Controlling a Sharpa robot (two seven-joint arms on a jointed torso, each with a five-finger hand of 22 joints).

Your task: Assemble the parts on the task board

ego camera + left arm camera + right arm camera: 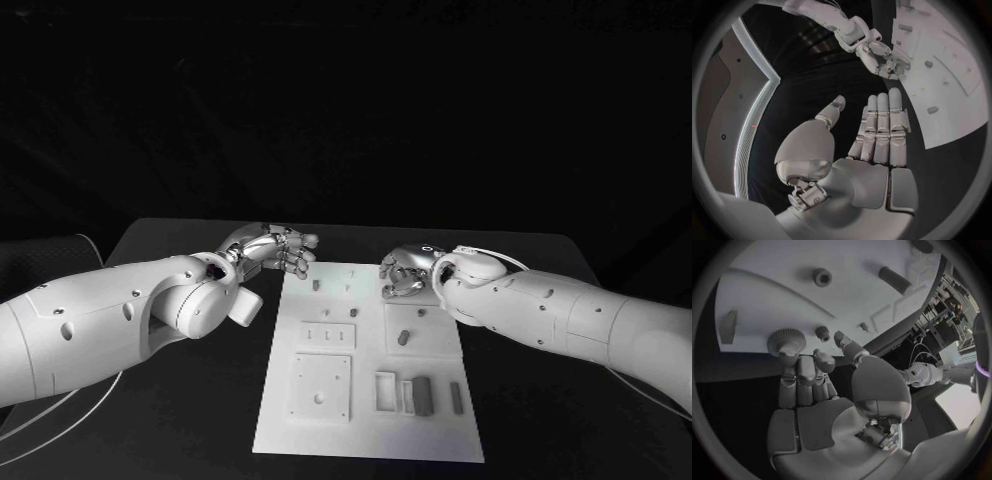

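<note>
The right hand [811,390] has its fingers [787,347] touching a round ridged part [786,339] at the task board's [361,420] far edge, just below the middle of the head view; whether they grip it I cannot tell. The left hand [873,135] is released, fingers straight, over the desk [159,420]. The part looks small, stiff and light; take its ridged rim.

A black table [173,400] fronts a dark backdrop [346,100].

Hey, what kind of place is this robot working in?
Probably a robotics lab or test bench: a white task board with small parts lies on a black table against a dark backdrop, with the left hand and right hand over its far end.
</note>
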